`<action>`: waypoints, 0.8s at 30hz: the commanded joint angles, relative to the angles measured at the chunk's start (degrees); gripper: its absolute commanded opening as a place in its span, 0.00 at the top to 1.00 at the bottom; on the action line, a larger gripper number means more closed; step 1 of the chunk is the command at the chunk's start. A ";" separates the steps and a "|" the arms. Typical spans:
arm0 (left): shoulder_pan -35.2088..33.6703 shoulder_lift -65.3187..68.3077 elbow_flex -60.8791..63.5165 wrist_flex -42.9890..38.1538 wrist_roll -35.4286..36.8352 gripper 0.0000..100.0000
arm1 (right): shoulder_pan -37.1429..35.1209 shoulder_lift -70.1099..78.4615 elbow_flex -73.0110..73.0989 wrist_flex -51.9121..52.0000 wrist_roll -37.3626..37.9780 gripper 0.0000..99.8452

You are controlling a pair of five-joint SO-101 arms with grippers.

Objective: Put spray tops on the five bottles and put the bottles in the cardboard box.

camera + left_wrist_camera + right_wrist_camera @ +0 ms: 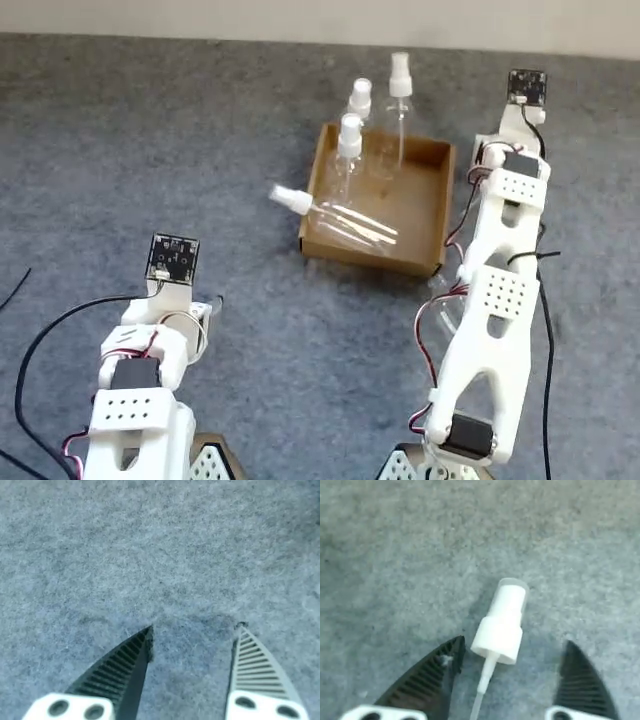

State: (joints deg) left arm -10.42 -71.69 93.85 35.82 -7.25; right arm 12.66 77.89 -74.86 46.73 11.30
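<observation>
A bottle (345, 222) lying across cardboard box (368, 262) rim, upright bottles (349, 152) behind

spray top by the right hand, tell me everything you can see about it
The spray top is white plastic: a clear cap over the nozzle, a wider collar, and a thin tube coming out of the collar. It lies on its side on the grey carpet, fitted to no bottle. It sits between the open fingers of the right hand, seemingly touching neither, with its tube pointing back toward the wrist.
</observation>
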 commanded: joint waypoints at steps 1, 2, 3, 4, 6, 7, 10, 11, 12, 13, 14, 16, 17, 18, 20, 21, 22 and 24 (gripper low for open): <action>-0.48 -0.13 -0.31 -1.49 -0.53 0.77 | 1.89 -3.82 -0.31 -1.45 -0.35 0.91; -0.48 -0.13 -0.31 -1.49 -0.53 0.77 | 2.42 -3.82 -0.40 -1.36 -0.35 0.94; -0.48 -0.13 -0.31 -1.49 -0.53 0.77 | 3.12 -3.82 -0.40 -1.19 -0.35 0.95; -0.48 -0.13 -0.31 -1.49 -0.53 0.77 | 3.74 -4.26 -0.40 -1.10 -0.35 0.96; -0.48 -0.13 -0.31 -1.49 -0.53 0.77 | 5.14 -4.35 -0.57 0.92 -0.35 0.98; -0.40 -0.13 -0.31 -1.49 -0.53 0.77 | 5.67 -4.44 -0.66 2.33 -0.09 0.98; -0.40 -0.13 -0.31 -1.49 -0.53 0.77 | 6.55 -5.32 -3.38 7.96 0.00 0.98; -0.40 -0.13 -0.31 -1.49 -0.53 0.77 | 6.90 -5.93 -4.09 10.59 0.09 0.98; -0.40 -0.13 -0.31 -1.49 -0.53 0.77 | 7.08 -6.37 -5.14 13.32 0.09 0.98; -0.40 -0.13 -0.31 -1.49 -0.53 0.77 | 7.25 -7.08 -6.81 16.22 0.26 0.98; -0.40 -0.13 -0.31 -1.49 -0.53 0.77 | 7.43 -7.78 -8.13 19.30 1.23 0.98; -0.40 -0.13 -0.31 -1.49 -0.53 0.77 | 7.43 -9.19 -10.95 26.33 5.01 0.98; -0.40 -0.13 -0.31 -1.49 -0.53 0.77 | 7.25 -9.89 -12.26 30.02 6.95 0.98; -0.40 -0.13 -0.31 -1.49 -0.53 0.77 | 7.16 -10.68 -13.76 33.63 8.53 0.98; -0.40 -0.13 -0.31 -1.49 -0.53 0.77 | 7.16 -12.26 -16.66 40.48 10.81 0.99; -0.40 -0.13 -0.31 -1.49 -0.53 0.77 | 7.16 -13.14 -18.24 43.65 11.43 0.99; -0.40 -0.13 -0.31 -1.49 -0.53 0.77 | 7.16 -14.02 -19.91 47.08 11.60 0.99; -0.40 -0.13 -0.31 -1.49 -0.53 0.77 | 6.99 -16.22 -23.52 54.11 11.69 0.99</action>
State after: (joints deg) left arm -10.42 -71.69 93.85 35.82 -7.25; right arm 19.25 68.66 -91.47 91.30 21.85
